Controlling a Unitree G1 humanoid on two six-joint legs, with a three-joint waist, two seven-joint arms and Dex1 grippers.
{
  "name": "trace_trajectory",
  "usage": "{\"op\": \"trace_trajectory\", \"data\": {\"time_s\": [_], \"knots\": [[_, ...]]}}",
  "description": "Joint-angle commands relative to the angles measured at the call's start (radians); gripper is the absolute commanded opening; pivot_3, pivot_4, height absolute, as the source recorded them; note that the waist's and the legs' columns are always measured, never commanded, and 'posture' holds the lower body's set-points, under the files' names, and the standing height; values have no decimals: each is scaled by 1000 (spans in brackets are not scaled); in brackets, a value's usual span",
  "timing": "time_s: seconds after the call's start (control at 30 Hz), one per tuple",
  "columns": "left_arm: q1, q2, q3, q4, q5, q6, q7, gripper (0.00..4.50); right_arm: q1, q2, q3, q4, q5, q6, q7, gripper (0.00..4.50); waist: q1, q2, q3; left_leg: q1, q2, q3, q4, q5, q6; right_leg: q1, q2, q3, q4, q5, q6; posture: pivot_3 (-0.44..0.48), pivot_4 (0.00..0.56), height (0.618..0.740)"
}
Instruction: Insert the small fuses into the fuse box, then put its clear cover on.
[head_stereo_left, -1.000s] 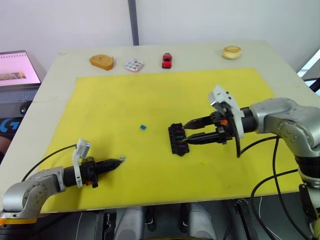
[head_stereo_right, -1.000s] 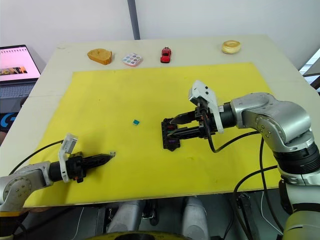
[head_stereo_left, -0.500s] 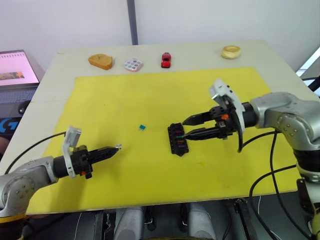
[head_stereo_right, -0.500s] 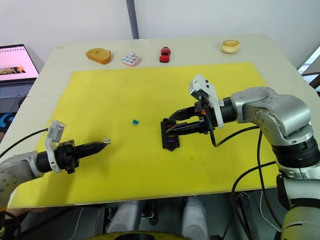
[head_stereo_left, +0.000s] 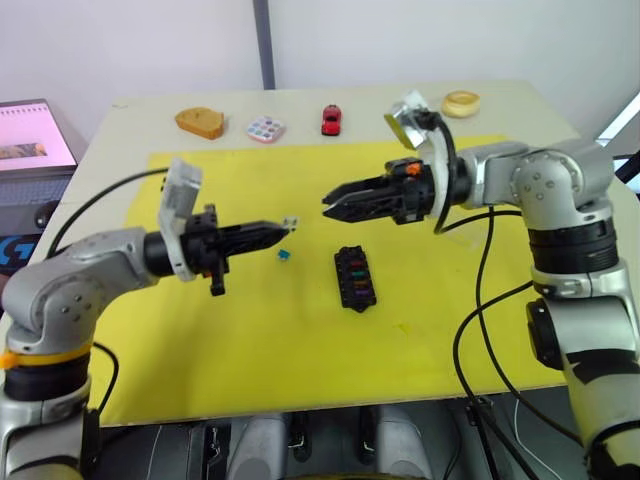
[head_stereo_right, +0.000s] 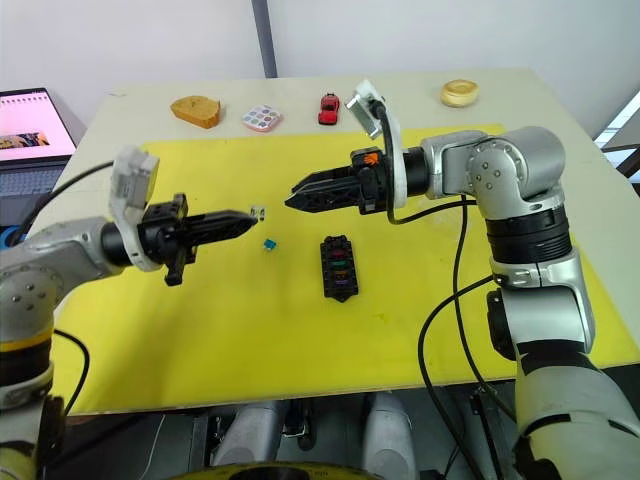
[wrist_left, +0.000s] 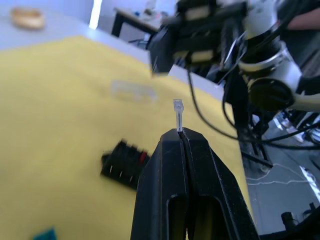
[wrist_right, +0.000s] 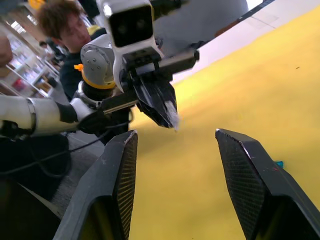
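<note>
Two hands hang above the yellow mat (head_stereo_left: 250, 330) on the pale desk (head_stereo_left: 130, 120), both raised over the small black rectangular fuse box (head_stereo_left: 355, 279), which lies flat on the mat with several coloured fuses already seated in its slots. The left hand (head_stereo_left: 287, 225) is pinched tight on a tiny pale, see-through blade fuse (wrist_left: 178, 107), holding it by one end so that it stands out beyond the black fingertips (wrist_left: 181, 137); it sits to the left of the fuse box and higher. The right hand (head_stereo_left: 331, 199) hovers behind the fuse box with its two fingers spread moderately apart and nothing between them, its tips pointing toward the left hand. One small teal blade fuse (head_stereo_left: 285, 256) lies loose on the mat just left of the fuse box. A transparent, shallow rectangular plastic cover (wrist_left: 132, 91) shows faintly on the mat beyond the fuse box in the left wrist view. The step in hand looks like a hand-over of the pale fuse from left to right, or a direct insertion. To do it well, the receiving fingers should close on the fuse body while leaving the blades free, and the left should let go only once the other grip is firm. The piece is tiny and would drop easily. After that the blades must line up square with an empty slot before pressing down.
</note>
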Motion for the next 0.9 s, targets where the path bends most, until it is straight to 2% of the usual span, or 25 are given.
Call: {"op": "trace_trajectory", "data": {"time_s": [0.03, 0.1, 0.9], "knots": [[-44, -10, -17, -8, 0, -24, -17, 0, -41, -4, -14, -27, 12, -12, 40, 2079, -3, 0, 0, 0, 0, 0, 0, 0, 0, 0, 0, 0, 0, 0, 0, 0, 150, 740], [-64, -17, -26, -8, 0, -30, -25, 0, -35, -9, -3, -46, -3, -30, 51, 1271, -5, 0, 0, 0, 1, 0, 0, 0, 1, 0, 1, 0, 0, 0, 0, 0, 150, 740], [-102, -35, -51, 19, 20, -39, -55, 0, -22, 5, -48, -86, 19, -8, 22, 1271, -6, 0, 0, 0, 1, 0, 1, 1, 1, 1, 1, 0, 1, 0, 1, 0, 150, 740]]}}
